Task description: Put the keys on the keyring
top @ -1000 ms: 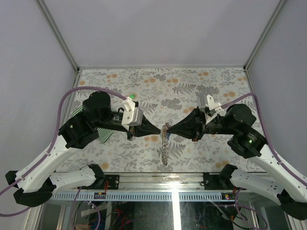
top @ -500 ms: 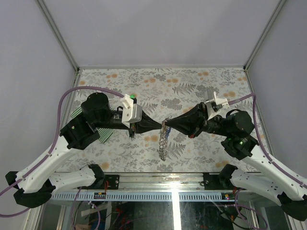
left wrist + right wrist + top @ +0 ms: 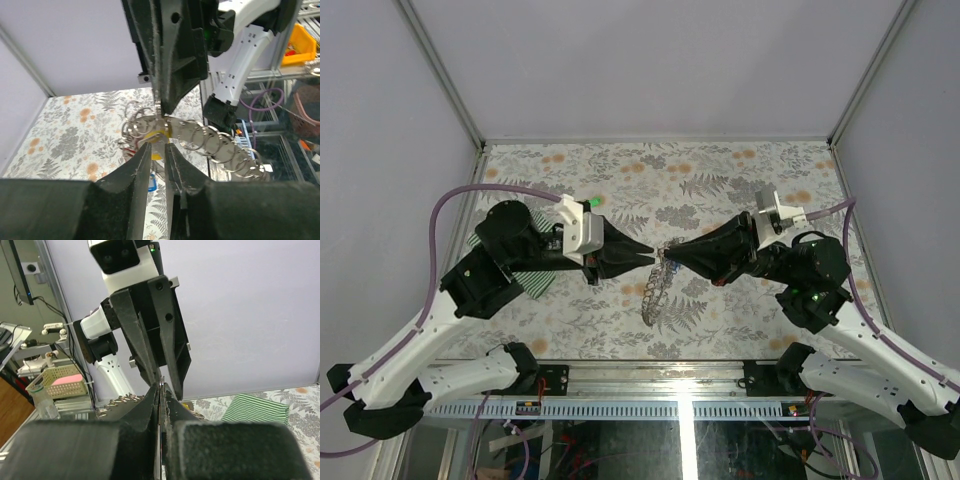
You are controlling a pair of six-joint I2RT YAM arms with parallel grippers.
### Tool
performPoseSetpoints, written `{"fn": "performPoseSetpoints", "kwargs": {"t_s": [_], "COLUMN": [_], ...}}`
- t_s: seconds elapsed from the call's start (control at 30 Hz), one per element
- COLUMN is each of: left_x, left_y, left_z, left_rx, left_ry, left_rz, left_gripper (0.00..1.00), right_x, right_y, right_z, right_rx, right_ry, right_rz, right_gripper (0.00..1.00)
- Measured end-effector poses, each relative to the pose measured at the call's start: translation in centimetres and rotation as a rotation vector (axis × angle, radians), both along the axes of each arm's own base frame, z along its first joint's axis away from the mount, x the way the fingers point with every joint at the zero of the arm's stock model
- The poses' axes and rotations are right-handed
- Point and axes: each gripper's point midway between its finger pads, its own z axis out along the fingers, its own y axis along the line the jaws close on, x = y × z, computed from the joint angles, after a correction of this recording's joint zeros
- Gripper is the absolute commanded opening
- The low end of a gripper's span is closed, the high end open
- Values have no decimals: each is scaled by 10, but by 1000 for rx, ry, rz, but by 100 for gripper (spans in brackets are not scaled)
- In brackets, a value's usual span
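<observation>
The keyring (image 3: 655, 295) is a chain of thin metal rings hanging above the table between the two arms. My right gripper (image 3: 669, 259) is shut on a ring at its upper end (image 3: 160, 384). In the left wrist view the chain (image 3: 220, 147) trails off to the right. A yellow-headed key (image 3: 158, 136) hangs among the rings just past my left gripper (image 3: 156, 148). Its fingers (image 3: 142, 155) stand a narrow gap apart, tip to tip with the right gripper (image 3: 160, 106). A red key (image 3: 131, 148) and a blue key (image 3: 152, 183) show below.
A green-and-white striped cloth (image 3: 542, 283) lies on the floral table (image 3: 720, 180) under the left arm, and shows again (image 3: 255, 410) in the right wrist view. Grey walls close in the back and both sides.
The left jaws have parted from shut to a narrow gap. Both gripper tips have drifted slightly towards the back, and the hanging chain has swung a little left.
</observation>
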Motion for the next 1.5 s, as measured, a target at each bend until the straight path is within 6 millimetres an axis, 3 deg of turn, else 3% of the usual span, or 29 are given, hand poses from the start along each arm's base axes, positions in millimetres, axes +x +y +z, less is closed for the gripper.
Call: {"fn": "performPoseSetpoints", "kwargs": {"t_s": [0.23, 0.47, 0.67, 0.83, 0.93, 1.07, 1.43, 1.5], "left_x": [9, -3, -7, -10, -12, -13, -11, -10], "left_y": [17, 8, -3, -8, -7, -8, -16, -16], "left_z": [18, 33, 18, 18, 22, 25, 19, 18], "left_rx": [-110, -172, -167, -174, -188, -201, -187, -184], "left_ry": [-8, -3, 58, 77, 78, 77, 90, 92], "left_rz": [131, 39, -27, -65, -75, -79, -104, -106], "left_gripper": [34, 36, 36, 36, 33, 21, 18, 14], "right_x": [-8, -14, -13, -13, -13, -13, -13, -13], "right_y": [1, 0, 0, 0, -1, -1, -1, -1], "right_z": [-2, 0, 0, 2, 3, 3, 3, 3], "right_rx": [-51, -78, -82, -80, -78, -79, -79, -79], "right_ry": [-68, -129, -157, -169, -173, -172, -172, -172], "right_rz": [29, 42, 31, 27, 26, 26, 26, 26], "right_gripper": [0, 0, 0, 0, 0, 0, 0, 0]}}
